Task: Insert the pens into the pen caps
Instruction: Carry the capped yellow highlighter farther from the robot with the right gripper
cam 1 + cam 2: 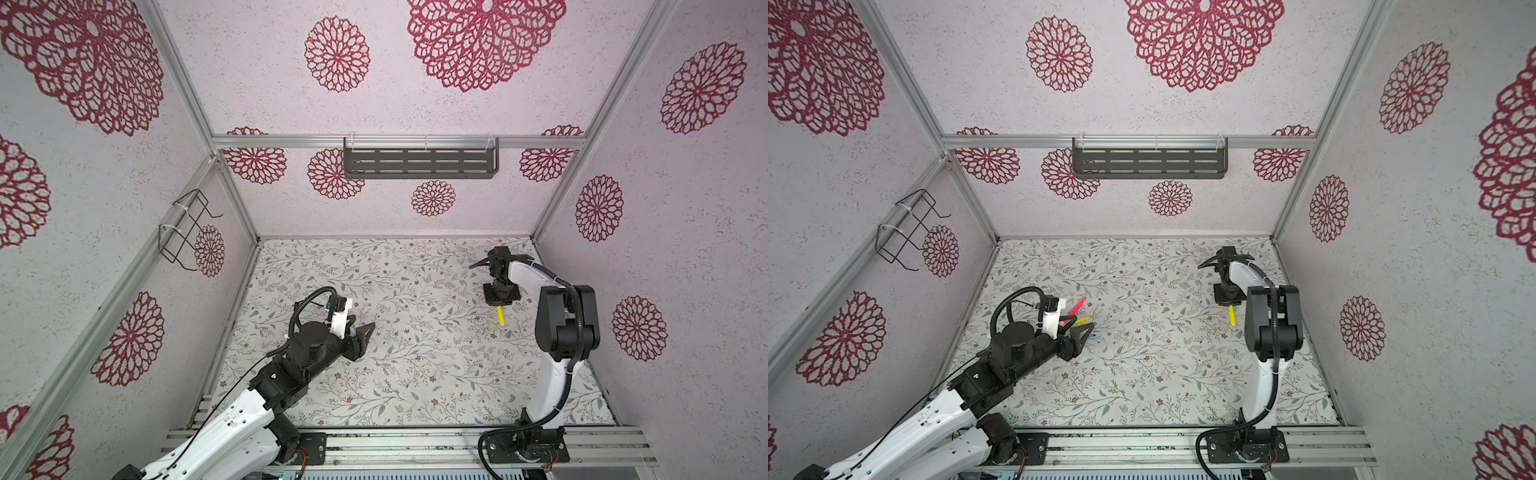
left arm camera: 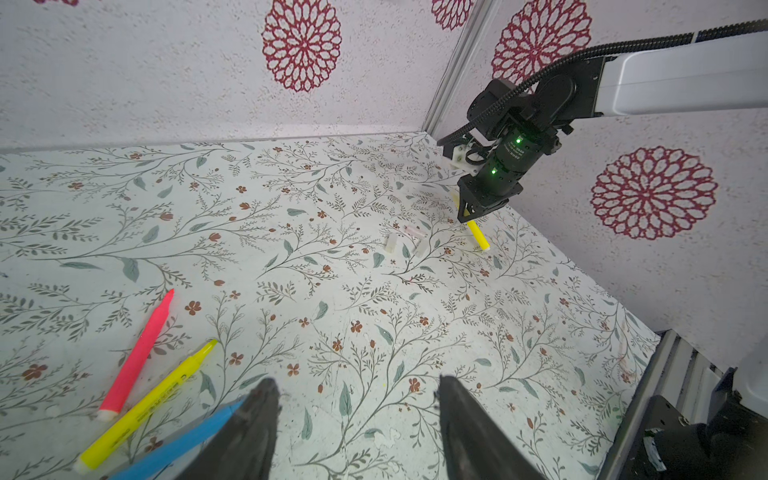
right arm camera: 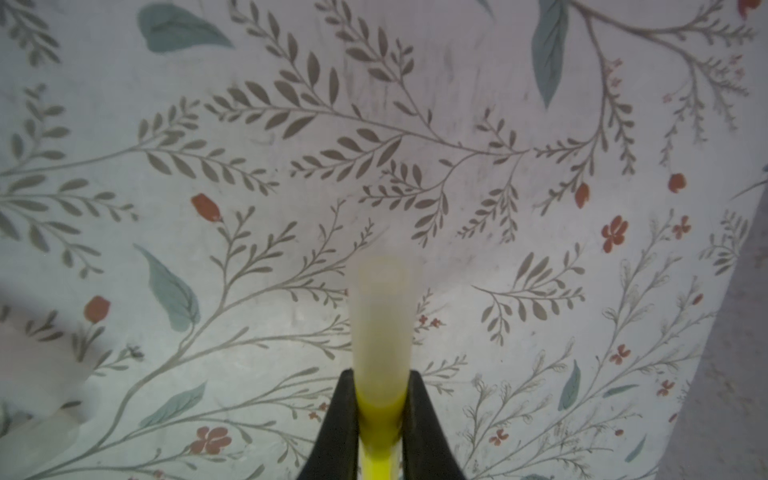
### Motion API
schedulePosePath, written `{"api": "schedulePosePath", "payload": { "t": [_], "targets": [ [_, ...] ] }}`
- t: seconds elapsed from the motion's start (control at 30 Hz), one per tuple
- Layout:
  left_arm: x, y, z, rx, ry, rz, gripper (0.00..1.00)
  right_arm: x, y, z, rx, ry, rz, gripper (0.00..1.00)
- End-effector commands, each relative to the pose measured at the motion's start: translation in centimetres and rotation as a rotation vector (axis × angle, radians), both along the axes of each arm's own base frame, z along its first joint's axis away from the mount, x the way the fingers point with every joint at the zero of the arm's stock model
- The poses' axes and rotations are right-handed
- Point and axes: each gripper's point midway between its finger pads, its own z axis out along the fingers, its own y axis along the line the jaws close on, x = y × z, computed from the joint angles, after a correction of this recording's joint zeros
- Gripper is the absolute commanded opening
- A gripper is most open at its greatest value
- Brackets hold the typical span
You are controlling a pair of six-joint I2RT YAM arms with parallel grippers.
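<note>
While the right pincer [image 3: 380, 380] clamps a yellow pen [image 3: 376, 419] between matte black tapered fingers [image 3: 343, 419], the pen's far end sits sleeved in a pen cap [image 3: 380, 320]: a cloudy, translucent, smooth round tube, aimed at the floral mat [image 3: 498, 270]. Can't tell if it touches. Three loose pen caps [image 2: 391, 243], short whitish plastic tubes faint against the print, lie just beside the right pincer. Well apart from the right pincer, across the tabletop, lie the red-pink pen [image 2: 137, 353], second yellow pen [image 2: 149, 403] and blue pen [image 2: 187, 440]. They're thick glossy sticks, flat and side by side. The pink and yellow ones show bare tapered tips; the blue is partly hidden. Left pincer [image 2: 358, 380] hangs by them, black wedge fingers spread, nothing between. The mat is thin and matte, with a leaf-and-flower print.
</note>
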Motion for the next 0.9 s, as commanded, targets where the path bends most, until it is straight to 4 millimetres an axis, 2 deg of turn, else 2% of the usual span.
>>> {"api": "schedulePosePath", "payload": {
  "t": [0.0,0.37,0.47,0.53,0.6,0.63,0.7,0.73,0.8,0.87],
  "targets": [
    [0.0,0.3,-0.2,-0.004,-0.002,0.011,0.63,1.3,-0.6,0.8,-0.022,-0.024,0.032,0.0],
    [0.0,0.5,-0.5,0.0,0.008,0.021,0.64,1.3,-0.6,-0.1,-0.024,0.004,0.04,0.0],
    [0.2,0.9,-0.6,0.007,0.01,0.043,0.65,1.1,-0.7,0.0,-0.032,0.012,0.036,0.1],
    [0.2,1.0,-0.5,0.007,0.007,0.048,0.66,0.9,-0.6,0.1,-0.029,0.016,0.034,0.27],
    [0.2,1.0,-0.5,0.007,0.006,0.049,0.66,0.9,-0.2,0.2,-0.006,0.015,0.041,0.3],
    [0.2,1.0,-0.4,0.007,0.005,0.048,0.67,0.9,-0.1,0.4,0.002,0.009,0.039,0.43],
    [0.2,1.0,-0.4,0.007,0.006,0.048,0.67,1.0,0.3,0.9,0.024,-0.008,0.037,0.52],
    [0.2,1.0,-0.4,0.008,0.008,0.048,0.67,1.0,0.5,1.3,0.036,-0.016,0.036,0.66],
    [0.2,1.0,-0.5,0.016,0.011,0.05,0.68,1.1,0.7,2.5,0.048,-0.036,0.024,0.67],
    [0.5,1.6,-1.1,0.045,0.029,0.082,0.69,1.2,1.0,4.6,0.047,-0.083,0.015,0.67]
  ]
}}
